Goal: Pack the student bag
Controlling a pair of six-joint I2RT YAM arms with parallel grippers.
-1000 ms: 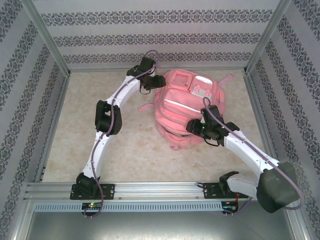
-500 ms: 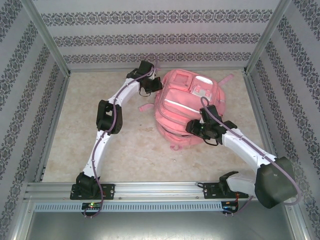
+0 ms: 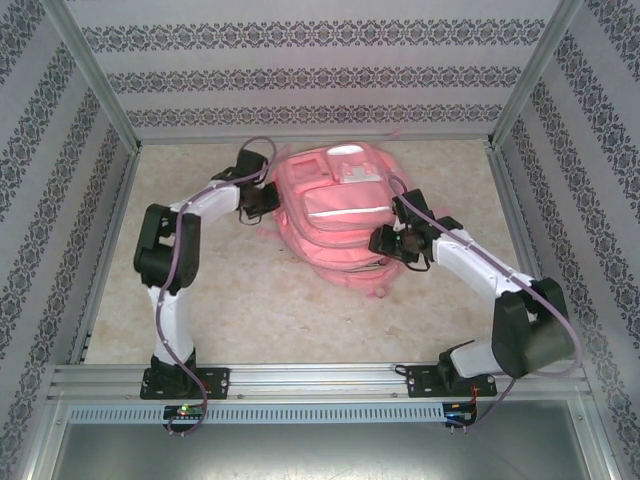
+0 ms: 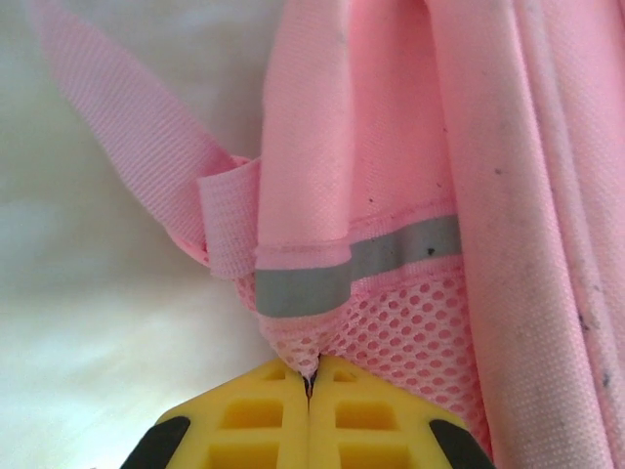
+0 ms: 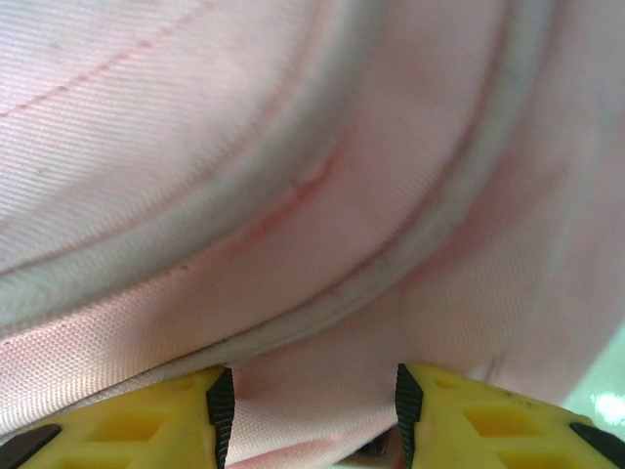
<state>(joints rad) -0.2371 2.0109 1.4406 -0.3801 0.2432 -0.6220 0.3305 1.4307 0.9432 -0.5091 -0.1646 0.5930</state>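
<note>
**A:** Left gripper (image 4: 310, 376) first; yellow fingers pressed flat together, a pinch of mesh pocket (image 4: 410, 332) from the student bag (image 3: 335, 215) caught in the seam between them; clenched on the bag.

**B:** Just beyond it, a grey reflective stripe (image 4: 361, 264); a pink strap (image 4: 127, 166) loops off to the left; the frame cuts off the rest.

**A:** Right gripper (image 5: 310, 386) now; jaws part-way apart, a fold of pink fabric filling the gap pad to pad; still open around the bag, though which part is too close and blurred to say.

**B:** From above, the bag lies on the table (image 3: 250, 290) towards the back, between the two arms; its inside is hidden, so what it holds I cannot tell.
</note>
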